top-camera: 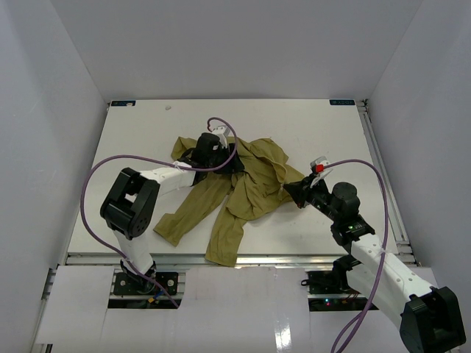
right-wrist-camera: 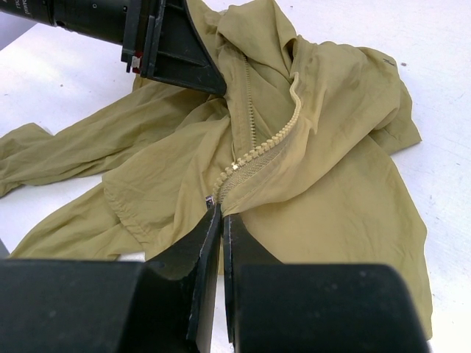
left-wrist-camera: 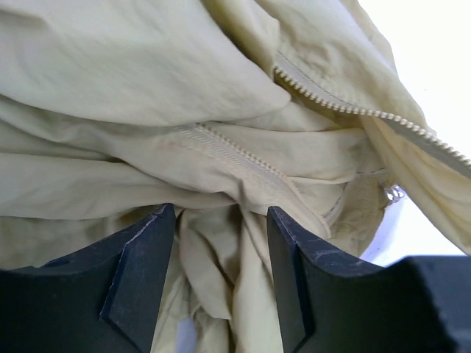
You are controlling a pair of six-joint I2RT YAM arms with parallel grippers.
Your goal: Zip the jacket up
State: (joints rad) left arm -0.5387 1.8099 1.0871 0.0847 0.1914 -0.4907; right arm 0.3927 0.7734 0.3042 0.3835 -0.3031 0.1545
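Olive-green jacket [top-camera: 254, 184] crumpled mid-table, sleeves trailing toward near edge, zipper [right-wrist-camera: 276, 136] partly open.

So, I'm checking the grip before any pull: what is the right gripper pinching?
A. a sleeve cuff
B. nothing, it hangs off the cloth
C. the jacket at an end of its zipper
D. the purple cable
C: in the right wrist view the right gripper has its jaws shut on the jacket, just where the zipper teeth run down to the fingertips.

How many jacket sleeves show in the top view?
2. One sleeve of the jacket lies at near left; the other sleeve just right of it, nearer the camera.
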